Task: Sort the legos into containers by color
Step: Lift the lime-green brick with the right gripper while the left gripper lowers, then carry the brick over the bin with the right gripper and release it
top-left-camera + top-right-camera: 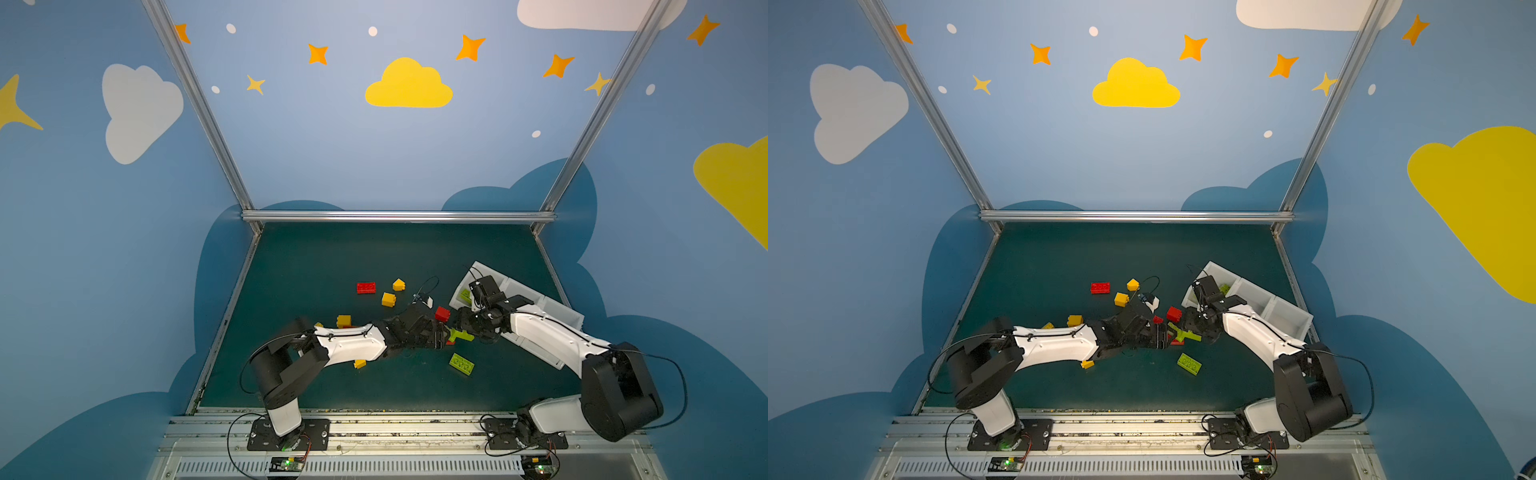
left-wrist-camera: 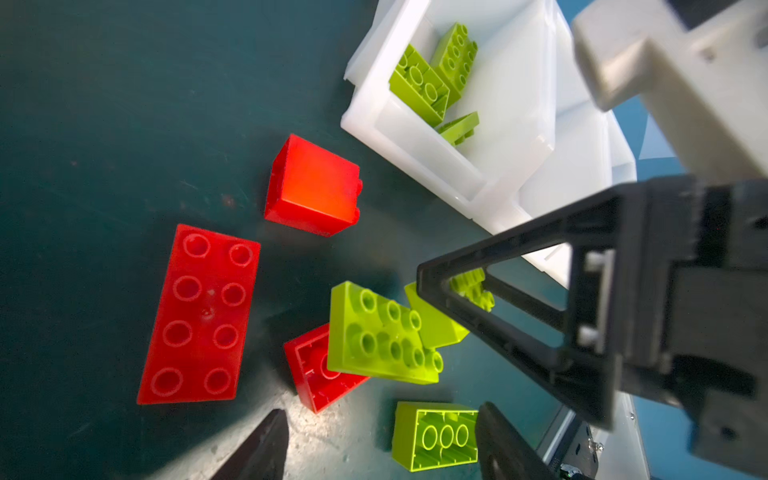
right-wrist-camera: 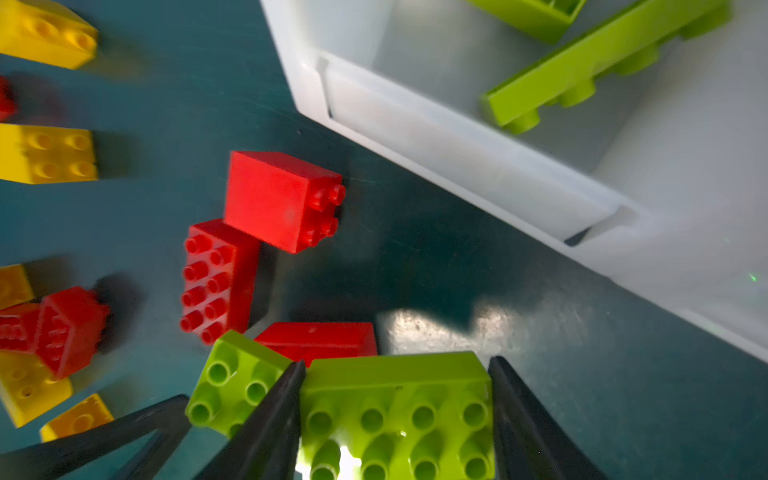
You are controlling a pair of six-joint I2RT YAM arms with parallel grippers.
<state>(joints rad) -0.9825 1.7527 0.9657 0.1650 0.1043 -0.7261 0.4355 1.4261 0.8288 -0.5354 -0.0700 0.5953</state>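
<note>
One green brick (image 3: 395, 415) sits clamped in the right gripper (image 3: 397, 365), low, beside the bins (image 3: 457, 166). Left gripper (image 2: 381, 409): fingers wide, empty, nr a second green brick (image 2: 436, 436). Lift straight up first, clear the bin wall, release w/ other greens (image 3: 602, 54).

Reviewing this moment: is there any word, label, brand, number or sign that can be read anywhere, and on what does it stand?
No readable text in any view.
Studs of the lime green brick: no legible lettering.
The containers: plain white, no label.
The circuit boards by the arm bases: any print is too small to read.
</note>
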